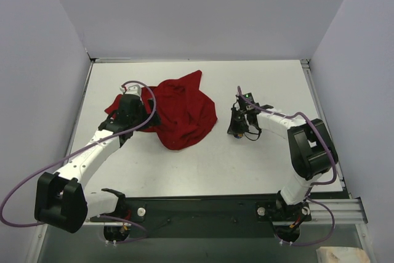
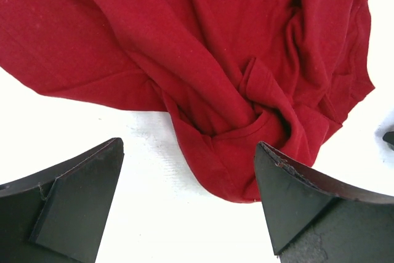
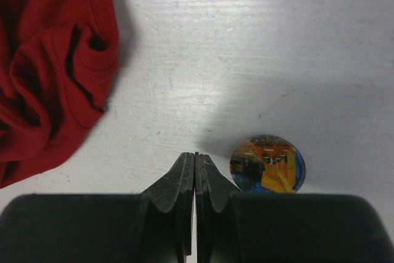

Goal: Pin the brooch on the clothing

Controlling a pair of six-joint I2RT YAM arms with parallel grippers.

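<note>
— On the white tabletop [image 1: 246,164], where is the tiny round badge-like brooch with orange-yellow and dark blue patches [image 3: 268,164] lying?

— It is lying flat on the bare tabletop, just beside the tips of the right gripper [image 3: 195,156]. In the right wrist view it is sitting to their right, well apart from the cloth.

— Is that gripper holding it?

— No. Its two black fingers [image 3: 175,183] are pressing together with no gap showing, and they are gripping nothing.

— And the plain red cloth T-shirt [image 1: 184,112]?

— It is lying crumpled in a heap left of centre, its folds bunching over one another. One rumpled edge is showing at the left of the right wrist view.

— What is the left gripper [image 2: 189,146] doing?

— It is hanging at the left edge of the T-shirt with its jaws spreading wide. Its dark fingertips [image 2: 80,195] are framing a fold of red fabric and some bare tabletop, and they are clasping nothing. Whether they are touching the cloth, I cannot tell.
</note>
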